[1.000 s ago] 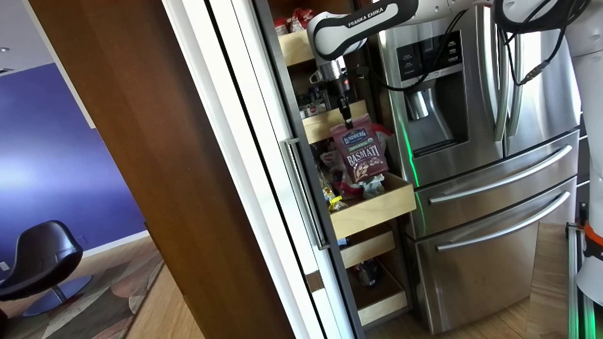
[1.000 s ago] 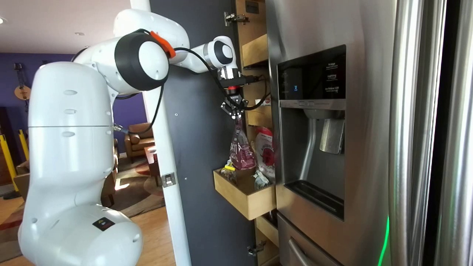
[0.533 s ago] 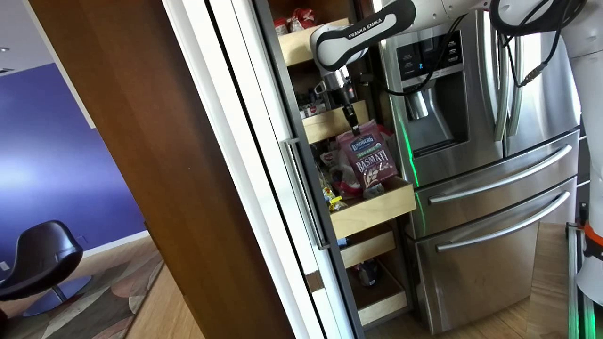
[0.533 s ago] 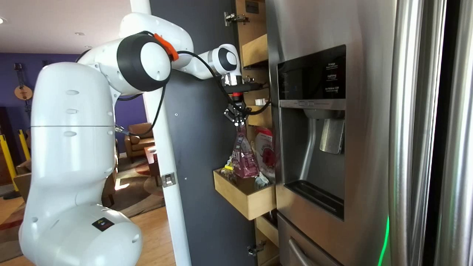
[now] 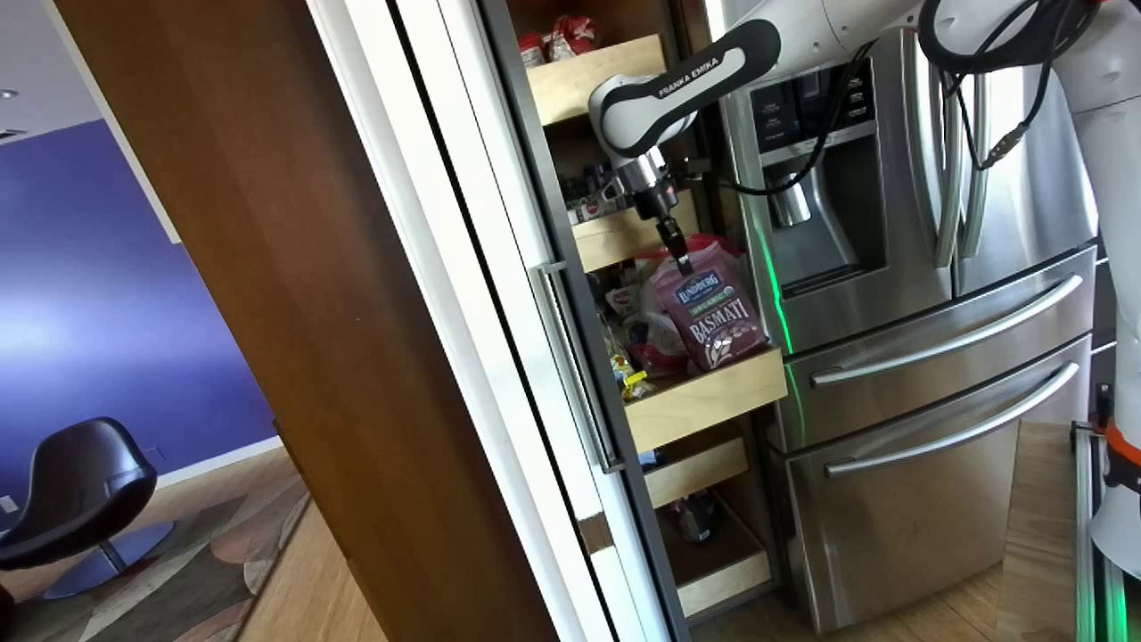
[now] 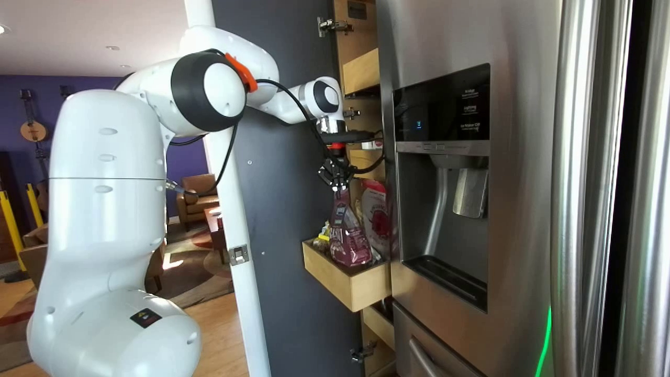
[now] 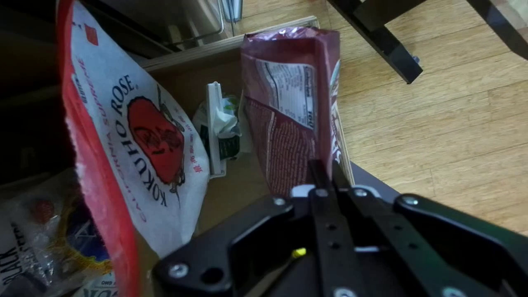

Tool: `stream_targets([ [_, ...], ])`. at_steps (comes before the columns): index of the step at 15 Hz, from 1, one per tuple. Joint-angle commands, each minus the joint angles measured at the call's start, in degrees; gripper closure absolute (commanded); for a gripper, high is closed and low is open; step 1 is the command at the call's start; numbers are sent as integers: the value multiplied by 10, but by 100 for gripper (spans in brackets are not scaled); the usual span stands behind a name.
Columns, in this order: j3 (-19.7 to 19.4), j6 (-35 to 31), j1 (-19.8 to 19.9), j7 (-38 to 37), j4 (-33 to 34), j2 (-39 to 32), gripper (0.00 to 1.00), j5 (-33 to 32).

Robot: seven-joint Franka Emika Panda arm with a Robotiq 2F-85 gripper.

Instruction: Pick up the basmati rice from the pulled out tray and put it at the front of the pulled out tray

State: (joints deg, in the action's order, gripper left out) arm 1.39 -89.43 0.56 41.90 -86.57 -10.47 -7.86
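The lowering is under way: the black two-fingered gripper (image 6: 340,187) pinches the top of the glossy maroon rectangular bag of basmati rice (image 5: 716,314), its fingertips (image 7: 317,173) close together with only the bag's thin upper edge between them. The bag is at the front of the shallow pale-wood pulled out tray (image 6: 370,289), leaning slightly just behind the plain light front plank (image 5: 709,399). In the wrist view a white paper-like bag with red edges (image 7: 152,144), marked Kokuho Rose, stands apart from it, farther back. The plank partly hides the maroon bag's base, so I cannot tell whether it bears on the tray floor. What seems left is short — lower it fully if needed, make sure it will stay up unaided, then spread the fingers and rise clear. That release is not yet made.

The white Panda arm with black joint bands (image 6: 222,89) reaches past the brushed stainless-steel fridge (image 5: 909,401) toward the tray; in both exterior views its forearm slopes down to the wrist, and from there the gripper points downward — at a slight slant, over the front part of the tray.
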Motion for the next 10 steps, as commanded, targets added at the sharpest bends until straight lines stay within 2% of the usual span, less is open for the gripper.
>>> stream_targets([
  [1, 2, 20, 4, 17, -9, 3, 99, -1],
  [6, 4, 5, 6, 25, -19, -5, 99, 12],
  [10, 6, -3, 11, 33, -20, -4, 99, 50],
])
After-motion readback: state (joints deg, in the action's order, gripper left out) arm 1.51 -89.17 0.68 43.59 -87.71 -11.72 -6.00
